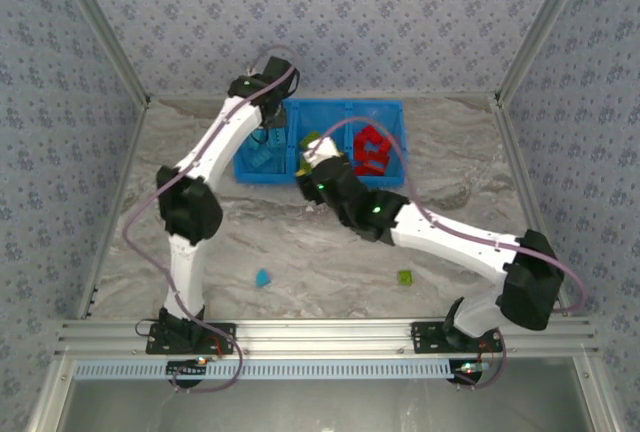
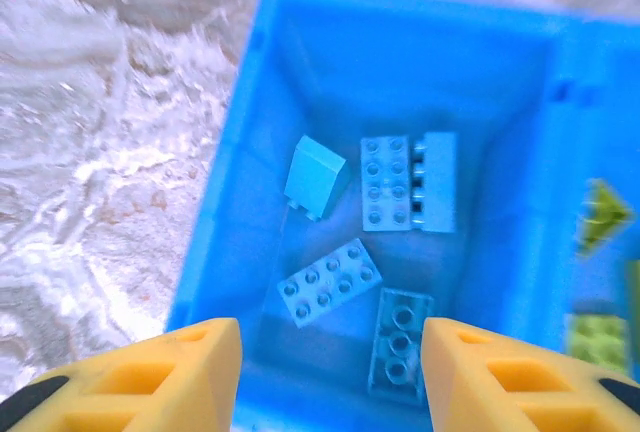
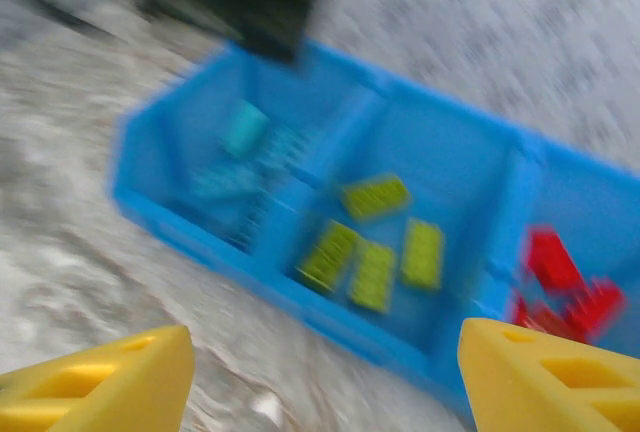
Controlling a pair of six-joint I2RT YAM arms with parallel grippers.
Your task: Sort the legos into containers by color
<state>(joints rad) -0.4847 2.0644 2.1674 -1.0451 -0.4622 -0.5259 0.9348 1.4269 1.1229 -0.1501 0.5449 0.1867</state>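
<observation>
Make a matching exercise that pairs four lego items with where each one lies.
Things:
1. red legos
2. lime green legos
3. loose light blue brick
4. loose green brick

Places:
A. table, left side
B. bin, right compartment
C. table, right side
D. bin, middle compartment

Pairs: 1-B, 2-D, 3-A, 4-C

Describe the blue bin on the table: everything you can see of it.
The blue bin is one bright, glossy, plastic-looking rectangular tray, split by thin divider walls into three oblong compartments side by side. It sits flat and upright on the far part of the marbled table. Its left compartment holds light blue bricks, the middle one lime green bricks, and the right one red bricks.
</observation>
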